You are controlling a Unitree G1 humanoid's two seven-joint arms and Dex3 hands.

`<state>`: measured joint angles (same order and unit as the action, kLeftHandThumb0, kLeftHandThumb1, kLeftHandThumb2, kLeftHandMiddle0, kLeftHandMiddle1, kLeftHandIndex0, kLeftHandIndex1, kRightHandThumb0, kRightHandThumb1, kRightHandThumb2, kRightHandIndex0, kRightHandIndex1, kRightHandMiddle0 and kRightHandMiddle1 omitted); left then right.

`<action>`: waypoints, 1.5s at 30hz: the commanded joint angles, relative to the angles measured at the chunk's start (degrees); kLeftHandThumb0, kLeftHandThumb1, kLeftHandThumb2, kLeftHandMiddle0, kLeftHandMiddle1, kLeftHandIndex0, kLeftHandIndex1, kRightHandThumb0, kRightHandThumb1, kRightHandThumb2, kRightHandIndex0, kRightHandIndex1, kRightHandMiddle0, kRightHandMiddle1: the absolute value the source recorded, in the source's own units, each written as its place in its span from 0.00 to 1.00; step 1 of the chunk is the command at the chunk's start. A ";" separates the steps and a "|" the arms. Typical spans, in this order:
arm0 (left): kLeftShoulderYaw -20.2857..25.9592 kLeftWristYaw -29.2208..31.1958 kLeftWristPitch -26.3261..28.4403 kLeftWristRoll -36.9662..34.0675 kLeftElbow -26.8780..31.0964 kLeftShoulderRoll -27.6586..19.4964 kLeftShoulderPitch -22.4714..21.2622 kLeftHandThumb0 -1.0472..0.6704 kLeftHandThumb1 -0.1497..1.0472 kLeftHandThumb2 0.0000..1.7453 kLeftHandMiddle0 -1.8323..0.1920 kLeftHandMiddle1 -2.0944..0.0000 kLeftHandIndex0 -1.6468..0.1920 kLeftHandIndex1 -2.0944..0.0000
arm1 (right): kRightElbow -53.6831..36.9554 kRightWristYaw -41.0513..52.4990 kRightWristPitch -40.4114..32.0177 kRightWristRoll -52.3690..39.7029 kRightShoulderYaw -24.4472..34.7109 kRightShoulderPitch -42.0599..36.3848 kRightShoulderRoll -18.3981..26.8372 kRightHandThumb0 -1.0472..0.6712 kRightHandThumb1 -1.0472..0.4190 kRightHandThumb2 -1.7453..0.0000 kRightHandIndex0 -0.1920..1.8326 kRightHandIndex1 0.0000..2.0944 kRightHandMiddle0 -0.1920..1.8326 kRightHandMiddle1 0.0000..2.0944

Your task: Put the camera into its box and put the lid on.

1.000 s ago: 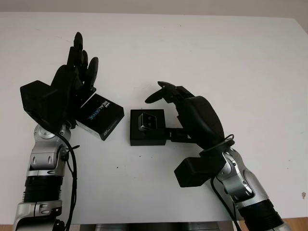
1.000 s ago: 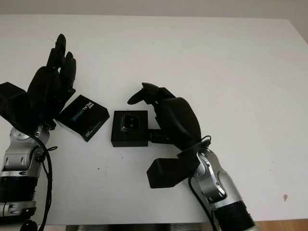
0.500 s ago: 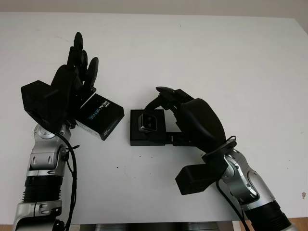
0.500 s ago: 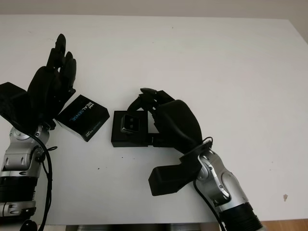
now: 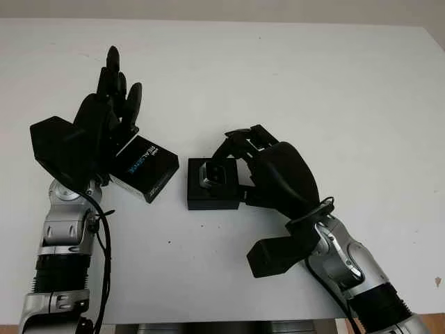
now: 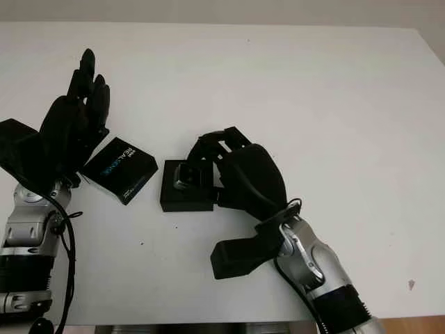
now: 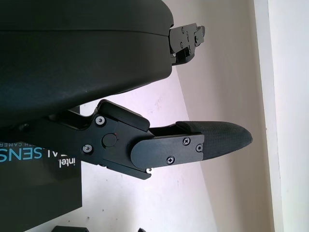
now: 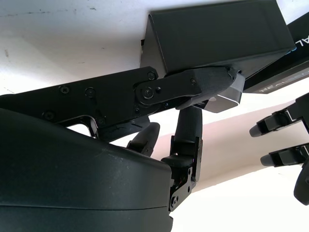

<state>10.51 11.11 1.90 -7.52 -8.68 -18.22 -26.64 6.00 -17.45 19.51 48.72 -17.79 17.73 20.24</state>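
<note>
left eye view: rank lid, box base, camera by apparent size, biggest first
1. Lid, the printed black one beside the open left hand; partly hidden by it.
2. Box base; looks close to the lid, so 1 and 2 are unsure.
3. Camera, clearly smallest, in the base with the right hand curled over it.

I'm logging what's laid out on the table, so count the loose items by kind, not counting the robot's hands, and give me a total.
Camera: 1, sitting in the box, right hand closed on it
Box base: 1, black, open
Lid: 1, black, printed REALSENSE, by the open left hand
Total: 3
</note>
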 commanded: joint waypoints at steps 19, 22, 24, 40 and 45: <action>0.34 -0.49 -0.28 -0.51 1.12 0.30 0.16 0.17 1.00 0.30 1.00 1.00 1.00 1.00 | 2.77 -3.26 6.30 -4.54 0.59 2.04 0.29 0.36 0.02 0.97 0.15 0.57 0.28 0.81; 0.46 -0.37 -0.45 -0.85 0.98 0.48 0.17 0.17 1.00 0.30 1.00 1.00 1.00 1.00 | 1.45 -1.40 6.70 -6.68 1.45 1.75 0.50 0.36 0.01 0.97 0.14 0.56 0.27 0.80; 0.42 -0.37 -0.57 -0.78 0.96 0.48 0.20 0.18 1.00 0.30 1.00 1.00 1.00 1.00 | 0.21 -0.26 6.61 -7.42 2.04 1.52 0.71 0.36 0.01 0.97 0.14 0.55 0.27 0.80; 0.26 -1.03 -0.11 -0.69 1.02 0.99 -0.01 0.17 1.00 0.28 1.00 1.00 1.00 1.00 | -6.35 11.49 0.56 -13.75 4.72 -0.50 -0.15 0.37 0.04 0.97 0.20 0.44 0.30 0.74; 0.16 -1.28 -0.07 -0.51 1.32 1.09 0.04 0.16 1.00 0.28 1.00 1.00 1.00 1.00 | -8.71 16.62 -4.04 -14.50 4.58 -1.13 -0.32 0.37 0.04 0.97 0.19 0.42 0.31 0.75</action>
<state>10.55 10.10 1.83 -7.94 -8.60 -17.29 -26.61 -1.32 -1.51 16.18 34.77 -13.43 17.56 20.11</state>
